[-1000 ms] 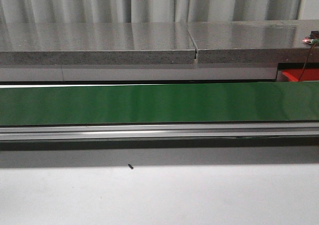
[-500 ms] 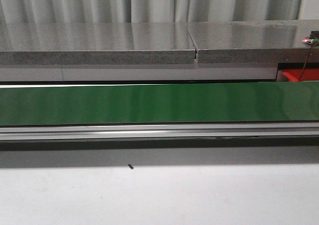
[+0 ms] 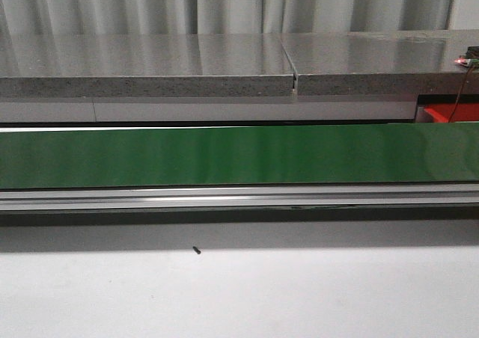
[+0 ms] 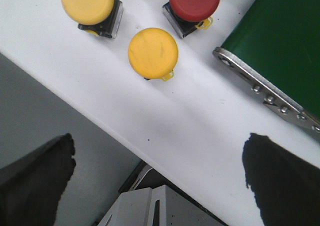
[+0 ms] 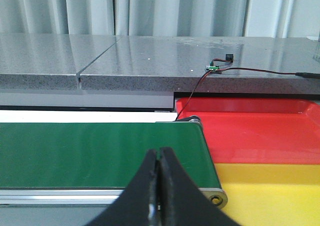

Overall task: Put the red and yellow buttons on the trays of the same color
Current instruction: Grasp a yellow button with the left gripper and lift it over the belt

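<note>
Two yellow buttons [image 4: 153, 53] and one red button [image 4: 194, 1] sit on the white counter [image 4: 180, 126] under the left end effector [image 4: 160, 178], fingers wide apart, empty. Right end effector [image 5: 159, 186] pressed together, empty, above green belt [image 5: 100, 153]; red tray [image 5: 260, 131] and yellow tray [image 5: 275, 193] beside it.

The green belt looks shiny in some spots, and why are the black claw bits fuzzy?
Front view: the green belt shows pale streaks of reflected light, and the grey counter mirrors the curtain. Left wrist view: the left claw's fingers sit very near the lens, so they blur, while the yellow button stays sharp. Right wrist view: the shut right claw also looks soft-edged.
</note>
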Action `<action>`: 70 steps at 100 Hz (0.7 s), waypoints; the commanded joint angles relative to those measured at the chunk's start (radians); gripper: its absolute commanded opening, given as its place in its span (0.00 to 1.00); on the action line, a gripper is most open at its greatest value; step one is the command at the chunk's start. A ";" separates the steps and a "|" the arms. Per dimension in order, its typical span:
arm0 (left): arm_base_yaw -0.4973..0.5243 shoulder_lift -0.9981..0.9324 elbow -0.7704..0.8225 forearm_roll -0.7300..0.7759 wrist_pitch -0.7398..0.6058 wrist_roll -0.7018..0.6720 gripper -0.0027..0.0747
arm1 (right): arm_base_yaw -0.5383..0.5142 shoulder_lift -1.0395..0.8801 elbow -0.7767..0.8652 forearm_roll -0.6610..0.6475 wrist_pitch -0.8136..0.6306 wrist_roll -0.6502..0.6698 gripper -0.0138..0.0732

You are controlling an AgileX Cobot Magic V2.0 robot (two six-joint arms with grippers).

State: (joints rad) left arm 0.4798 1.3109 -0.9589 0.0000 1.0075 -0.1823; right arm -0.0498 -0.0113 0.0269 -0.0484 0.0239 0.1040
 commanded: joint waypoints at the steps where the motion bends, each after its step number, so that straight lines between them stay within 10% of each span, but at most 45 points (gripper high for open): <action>1: 0.003 0.027 -0.035 -0.008 -0.054 -0.001 0.86 | 0.001 -0.018 -0.016 -0.011 -0.083 0.001 0.08; 70: 0.014 0.278 -0.035 -0.016 -0.269 -0.001 0.86 | 0.001 -0.018 -0.016 -0.011 -0.083 0.001 0.08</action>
State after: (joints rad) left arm 0.4885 1.6005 -0.9696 -0.0092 0.7761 -0.1823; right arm -0.0498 -0.0113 0.0269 -0.0484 0.0239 0.1040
